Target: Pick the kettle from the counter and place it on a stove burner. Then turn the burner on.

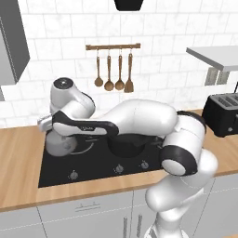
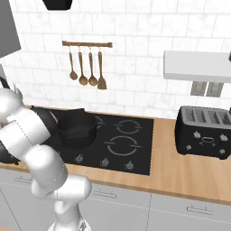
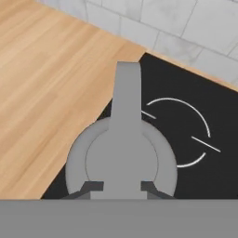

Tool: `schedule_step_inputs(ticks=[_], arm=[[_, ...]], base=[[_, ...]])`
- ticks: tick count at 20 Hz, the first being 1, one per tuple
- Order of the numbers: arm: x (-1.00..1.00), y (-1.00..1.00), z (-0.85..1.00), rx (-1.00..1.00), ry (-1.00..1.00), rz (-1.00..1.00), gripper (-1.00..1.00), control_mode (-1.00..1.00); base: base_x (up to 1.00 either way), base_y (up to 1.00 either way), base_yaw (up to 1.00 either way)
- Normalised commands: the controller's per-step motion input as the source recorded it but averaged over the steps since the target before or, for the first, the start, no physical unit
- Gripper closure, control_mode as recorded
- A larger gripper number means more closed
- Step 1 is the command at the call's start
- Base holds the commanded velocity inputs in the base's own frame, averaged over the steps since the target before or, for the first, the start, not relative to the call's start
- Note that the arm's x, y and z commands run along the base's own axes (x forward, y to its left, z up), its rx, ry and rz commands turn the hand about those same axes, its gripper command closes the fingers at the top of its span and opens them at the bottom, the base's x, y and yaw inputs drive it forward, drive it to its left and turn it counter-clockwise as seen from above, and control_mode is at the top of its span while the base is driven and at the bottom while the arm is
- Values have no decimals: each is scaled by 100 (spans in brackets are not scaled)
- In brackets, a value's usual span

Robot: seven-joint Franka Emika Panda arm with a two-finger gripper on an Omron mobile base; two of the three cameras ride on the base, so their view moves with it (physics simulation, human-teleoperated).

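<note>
In the hand view the kettle (image 3: 122, 160) sits directly under the gripper (image 3: 122, 187), its grey arched handle running from between the two dark fingertips (image 3: 92, 187) up toward twelve o'clock; one tip stands at each side of the handle's base, at roughly five and seven o'clock of the round body, and the jaws are clamped together on that handle — the kettle is gripped. The kettle's body lies over the corner of the black glass stove (image 3: 218, 116), near its edge with the wooden counter (image 3: 42, 79), which spreads away toward nine and ten o'clock; a white burner ring (image 3: 181, 132) with cross ticks lies just beside the kettle toward two o'clock, partly hidden behind the handle; whether the kettle rests on the glass or hangs above it cannot be told. In the left base view the kettle (image 1: 59, 144) shows as a pale rounded shape under the arm's wrist, at nine o'clock of the black pot (image 1: 126, 145) on the stove (image 1: 56, 174); in the right base view the pot (image 2: 77, 128) stands at nine o'clock of the largest ring (image 2: 122, 145) — a toaster (image 2: 205, 131) sits on the counter (image 2: 171, 173) at three o'clock.
</note>
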Motion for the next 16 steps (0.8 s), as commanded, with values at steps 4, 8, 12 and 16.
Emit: schedule_step_inputs(ticks=[4, 8, 12, 16], arm=[[88, -33, -2, 0, 7, -9, 100, -100], [46, -38, 0, 0, 6, -10, 100, -100], [9, -2, -12, -1, 3, -7, 100, -100], [0, 0, -33, -5, 0, -3, 100, -100]], base=[[0, 0, 0], [0, 0, 0], [0, 0, 0], [0, 0, 0]])
